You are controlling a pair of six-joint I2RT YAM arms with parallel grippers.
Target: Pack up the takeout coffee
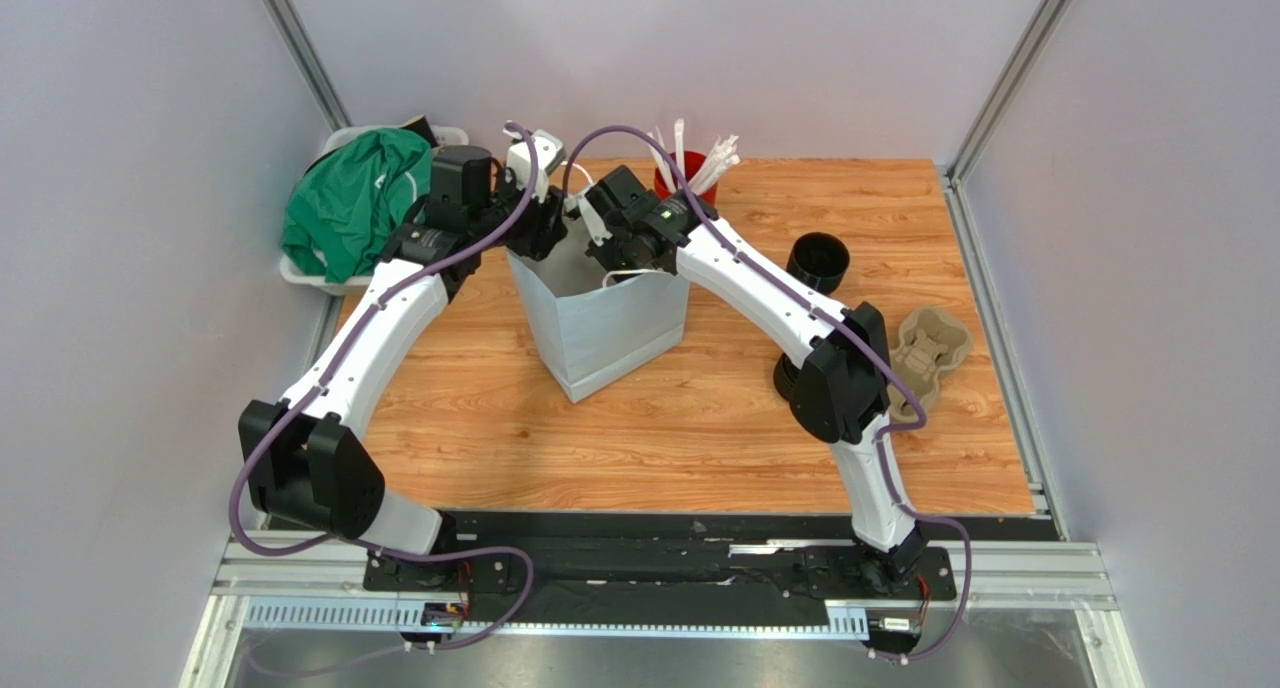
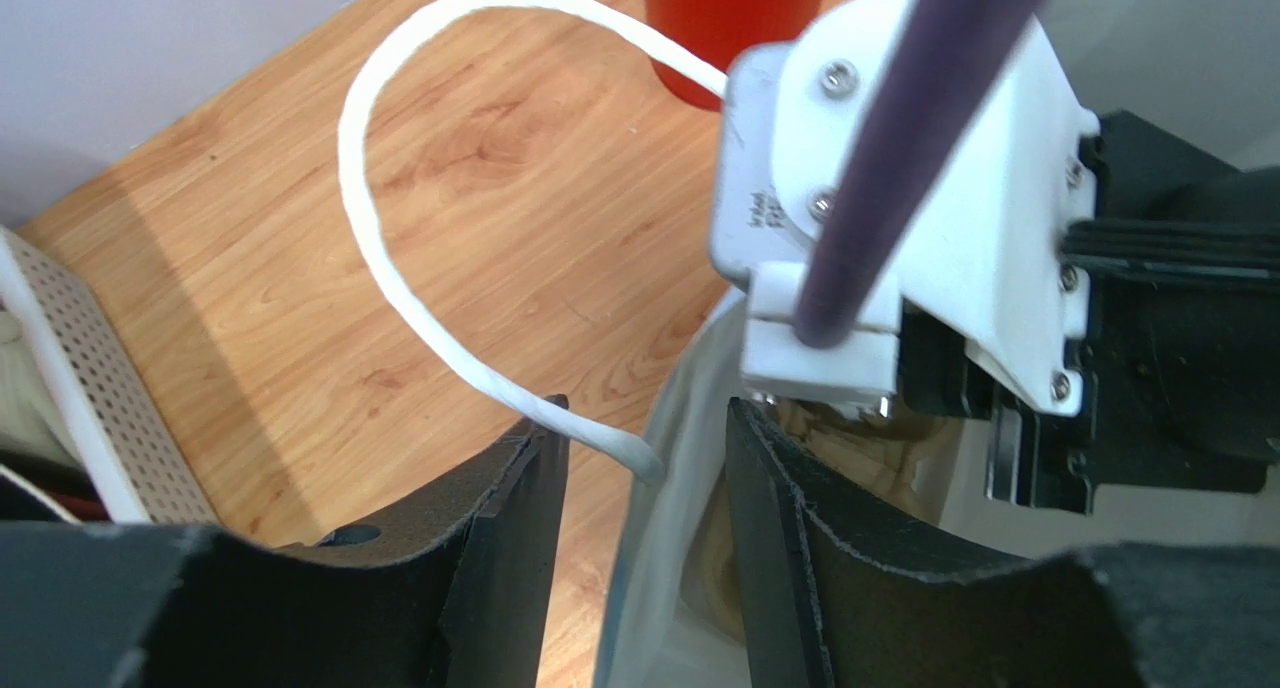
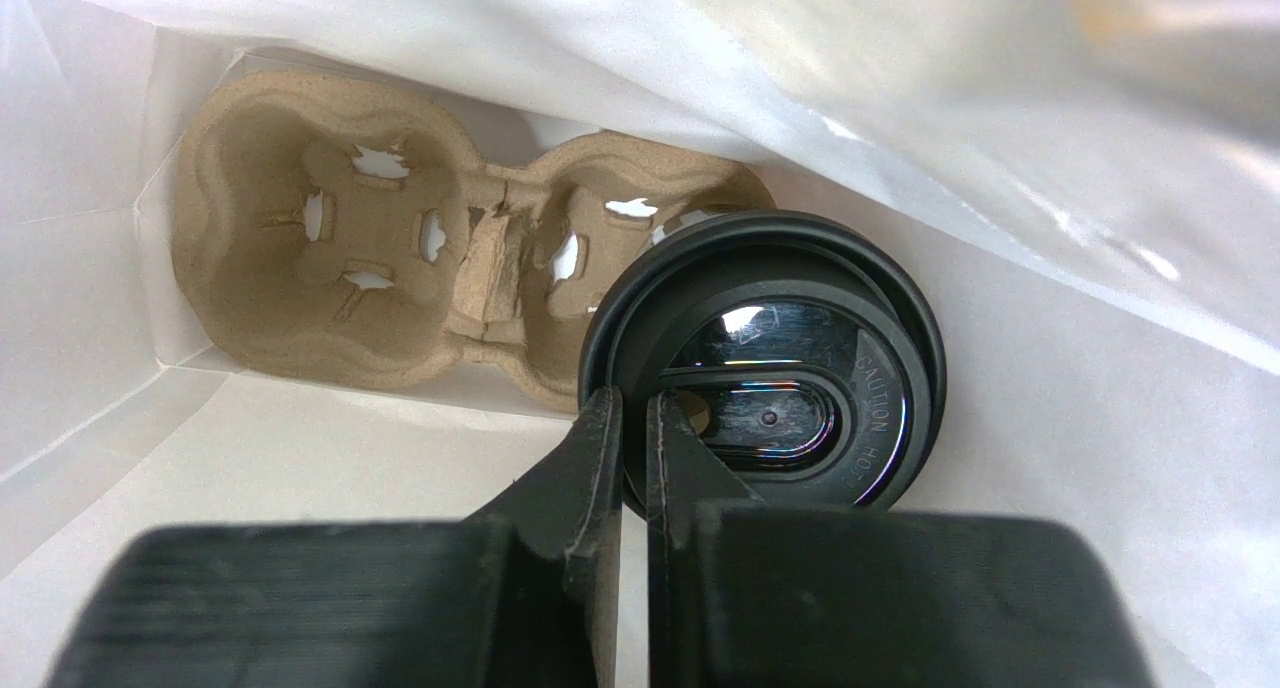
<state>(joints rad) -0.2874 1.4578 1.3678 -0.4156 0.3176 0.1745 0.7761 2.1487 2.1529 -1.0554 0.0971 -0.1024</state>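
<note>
While the left tool (image 2: 646,426) straddles the paper bag (image 2: 672,493) rim unclenched, the right tool (image 3: 634,414) pinches the coffee cup (image 3: 781,336) by its lid to seat it in the pulp carrier (image 3: 301,253).

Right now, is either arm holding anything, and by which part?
The right fingers pinch the coffee cup's lid at its near rim, inside the white bag. The left fingers stand open astride its edge, holding nothing.

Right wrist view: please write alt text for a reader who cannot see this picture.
Inside a white bag, the right end effector pinches the rim of a black lidded cup over one slot of a brown pulp carrier. The carrier lies on the bag's bottom, and its other slot is empty.
</note>
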